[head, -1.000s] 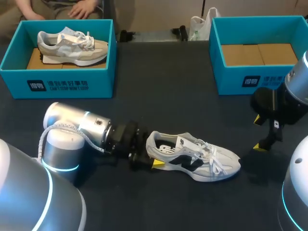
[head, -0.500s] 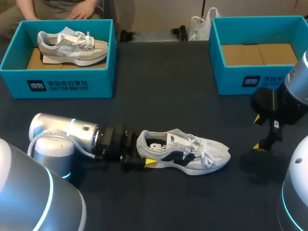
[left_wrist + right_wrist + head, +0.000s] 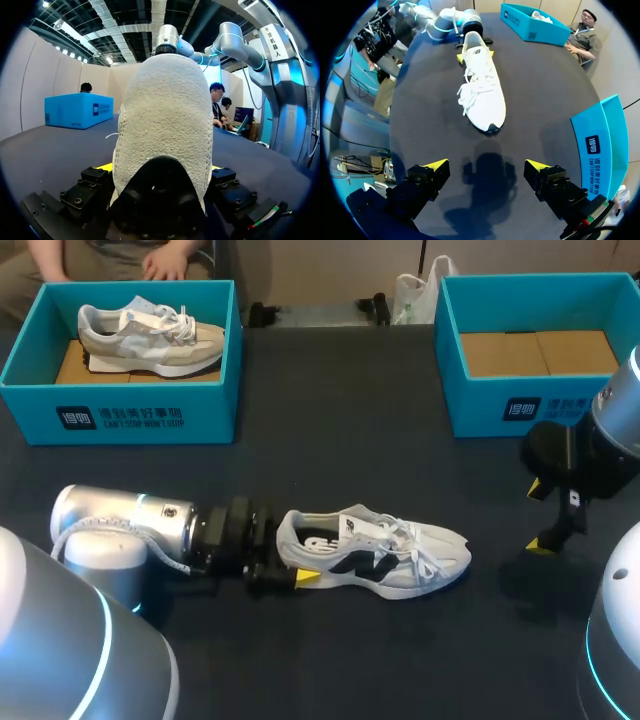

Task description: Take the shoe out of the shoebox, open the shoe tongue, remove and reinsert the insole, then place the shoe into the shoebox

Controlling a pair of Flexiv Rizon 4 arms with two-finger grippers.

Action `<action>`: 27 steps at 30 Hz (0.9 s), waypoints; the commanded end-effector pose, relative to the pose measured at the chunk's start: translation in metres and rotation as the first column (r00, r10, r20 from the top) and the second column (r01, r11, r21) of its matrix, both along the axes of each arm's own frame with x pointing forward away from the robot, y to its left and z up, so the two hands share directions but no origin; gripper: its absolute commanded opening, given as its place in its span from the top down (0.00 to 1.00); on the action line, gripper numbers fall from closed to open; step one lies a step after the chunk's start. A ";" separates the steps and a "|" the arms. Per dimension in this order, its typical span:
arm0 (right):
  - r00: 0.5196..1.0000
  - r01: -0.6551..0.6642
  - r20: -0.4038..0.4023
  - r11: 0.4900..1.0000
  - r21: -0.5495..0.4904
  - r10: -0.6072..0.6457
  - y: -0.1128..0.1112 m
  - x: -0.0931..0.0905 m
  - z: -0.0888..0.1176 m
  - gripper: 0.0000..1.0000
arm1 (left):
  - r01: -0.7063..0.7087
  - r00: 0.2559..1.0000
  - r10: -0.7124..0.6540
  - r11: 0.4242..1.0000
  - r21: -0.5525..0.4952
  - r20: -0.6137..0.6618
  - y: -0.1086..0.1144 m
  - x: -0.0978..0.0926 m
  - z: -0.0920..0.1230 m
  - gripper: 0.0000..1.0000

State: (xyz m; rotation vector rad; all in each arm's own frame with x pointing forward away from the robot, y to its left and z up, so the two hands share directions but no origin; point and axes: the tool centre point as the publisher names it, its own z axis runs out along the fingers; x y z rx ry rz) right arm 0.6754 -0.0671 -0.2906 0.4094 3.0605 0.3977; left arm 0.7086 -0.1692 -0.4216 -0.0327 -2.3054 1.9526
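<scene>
A white shoe (image 3: 385, 555) with black side markings lies on its sole on the dark table, toe pointing right. My left gripper (image 3: 293, 560) holds it by the heel, one yellow-tipped finger on each side of the heel. In the left wrist view the heel (image 3: 165, 125) fills the space between the fingers. My right gripper (image 3: 540, 517) hangs open over the table at the right, apart from the shoe. From the right wrist the shoe (image 3: 480, 85) lies ahead of the open gripper (image 3: 486, 165), toe towards it, with nothing between the fingers.
A teal shoebox (image 3: 130, 415) at the back left holds a beige shoe (image 3: 150, 328). A second teal shoebox (image 3: 520, 405) at the back right shows only its cardboard floor. A white plastic bag (image 3: 412, 295) sits at the table's far edge.
My left arm has drawn back to the left and dragged the white shoe with it by the heel. The right arm has kept still.
</scene>
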 end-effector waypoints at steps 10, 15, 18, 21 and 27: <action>1.000 0.001 0.001 1.000 -0.004 -0.001 0.001 0.000 -0.001 0.00 | 0.006 1.000 -0.006 1.000 0.004 -0.003 0.002 0.001 0.002 1.00; 1.000 0.001 0.001 1.000 -0.004 -0.001 0.001 0.000 -0.001 0.00 | 0.006 1.000 -0.006 1.000 0.004 -0.003 0.002 0.001 0.002 1.00; 0.971 0.223 -0.061 0.971 -0.089 -0.229 0.012 0.013 0.022 0.00 | 0.006 1.000 -0.006 1.000 0.004 -0.003 0.002 0.001 0.002 1.00; 0.912 0.386 -0.088 0.911 -0.144 -0.400 0.033 0.017 0.038 0.00 | 0.006 1.000 -0.006 1.000 0.004 -0.003 0.002 0.001 0.002 1.00; 0.811 0.557 -0.069 0.804 -0.209 -0.580 0.085 0.019 0.050 0.00 | 0.006 1.000 -0.006 1.000 0.004 -0.003 0.002 0.001 0.002 1.00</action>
